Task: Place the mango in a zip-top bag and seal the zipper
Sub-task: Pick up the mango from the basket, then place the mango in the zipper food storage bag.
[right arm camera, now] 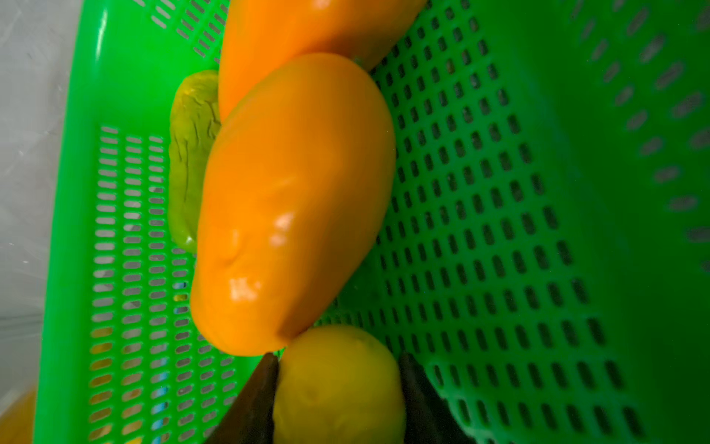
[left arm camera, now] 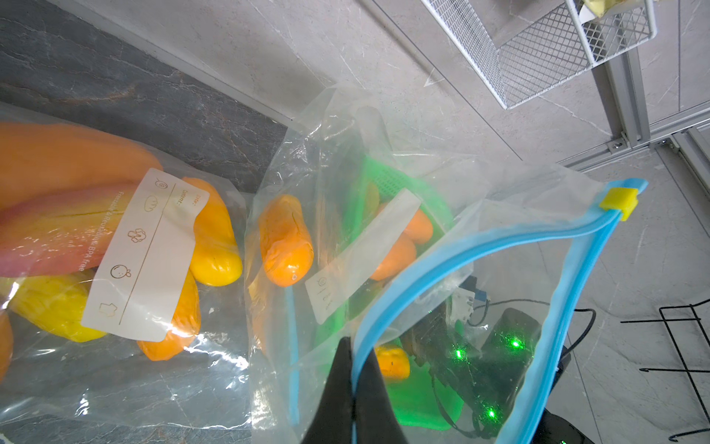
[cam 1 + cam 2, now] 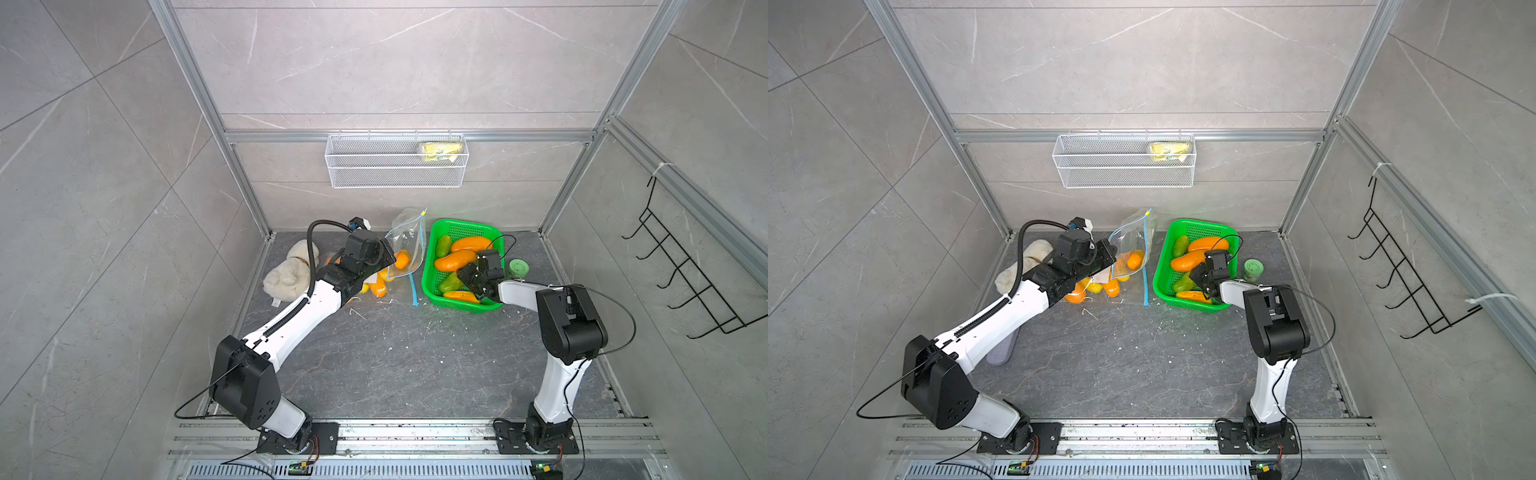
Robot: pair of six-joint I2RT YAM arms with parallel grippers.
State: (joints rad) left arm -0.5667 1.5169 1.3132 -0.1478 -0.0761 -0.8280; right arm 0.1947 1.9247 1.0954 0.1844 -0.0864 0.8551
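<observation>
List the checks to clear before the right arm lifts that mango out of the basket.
1. Left claw shut on the zip-top bag rim: ok.
2. Bag mouth open: ok, the blue zipper track is parted.
3. Yellow slider at the zipper's end: ok.
4. Right claw fingers flank the yellow mango: ok.
5. Grip firm: cannot tell.
6. Mango free of neighbours: not ok, an orange mango touches it in the green basket.
</observation>
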